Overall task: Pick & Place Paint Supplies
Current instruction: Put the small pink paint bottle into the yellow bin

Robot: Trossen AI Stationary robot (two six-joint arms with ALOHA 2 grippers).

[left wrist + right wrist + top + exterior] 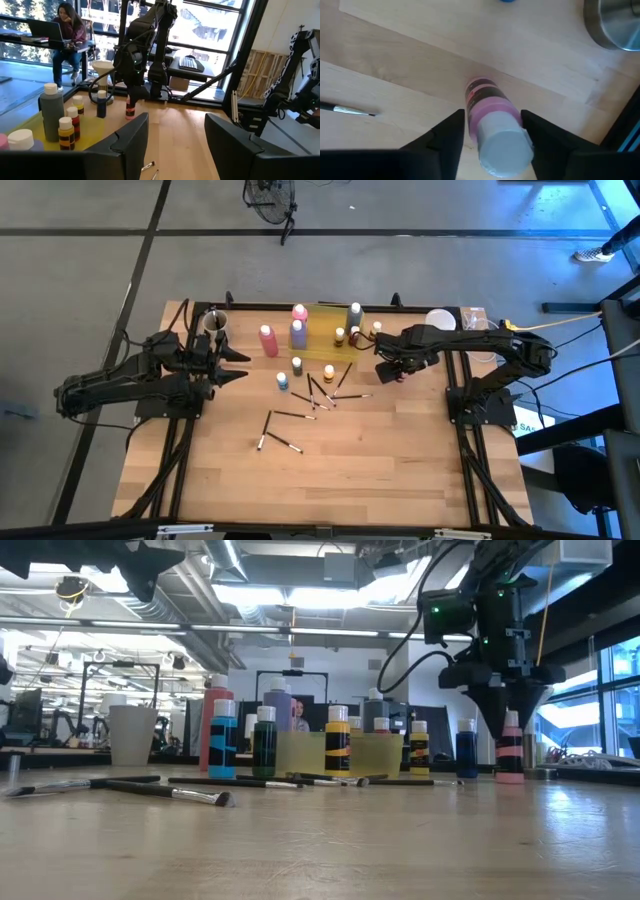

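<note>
So the small pink paint bottle (492,112) with the white cap is standing upright on the bare wood right of the table's centre, just off the yellow tray (330,340), and the right gripper (490,132) is straight over it with a finger on each side of the bottle, closing in but I can't tell if it's actually pinching yet. Looks like the grab step to me, so next it needs a firm squeeze and a clean straight lift without tipping it, while the left gripper (175,140) just hangs open over the left side, waiting
</note>
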